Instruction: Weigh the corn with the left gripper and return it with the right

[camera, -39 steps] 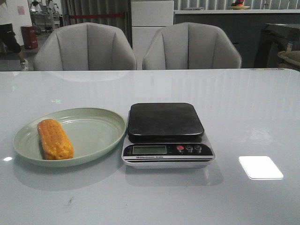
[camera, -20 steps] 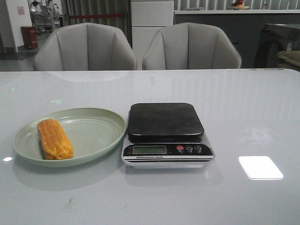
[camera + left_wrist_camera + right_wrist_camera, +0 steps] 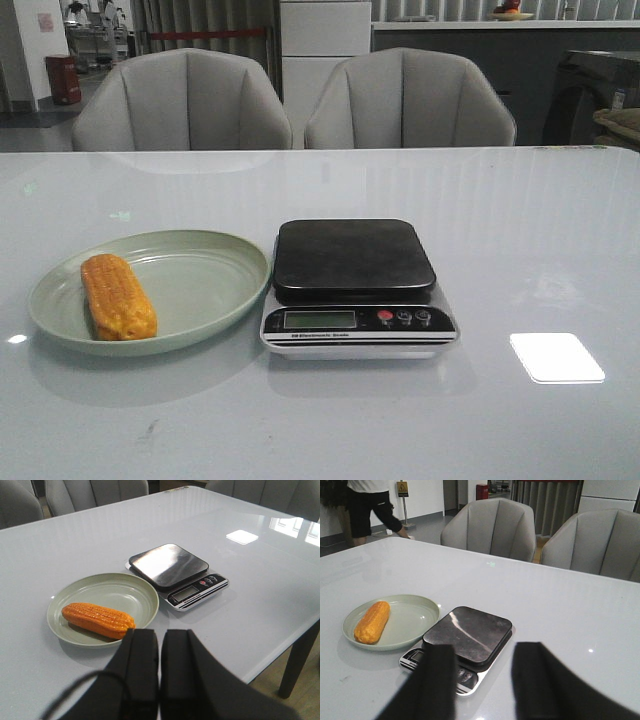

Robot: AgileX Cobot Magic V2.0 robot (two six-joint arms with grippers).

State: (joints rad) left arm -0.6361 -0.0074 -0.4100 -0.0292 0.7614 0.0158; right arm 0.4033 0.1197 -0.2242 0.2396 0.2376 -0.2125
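Nothing on the table has moved since the earlier front shots. The corn, a stubby orange cob with blunt ends, lies on the left side of the green plate, just beside the kitchen scale. Bare white tabletop all around. The left gripper has fingers pressed together; the right gripper is about half open.
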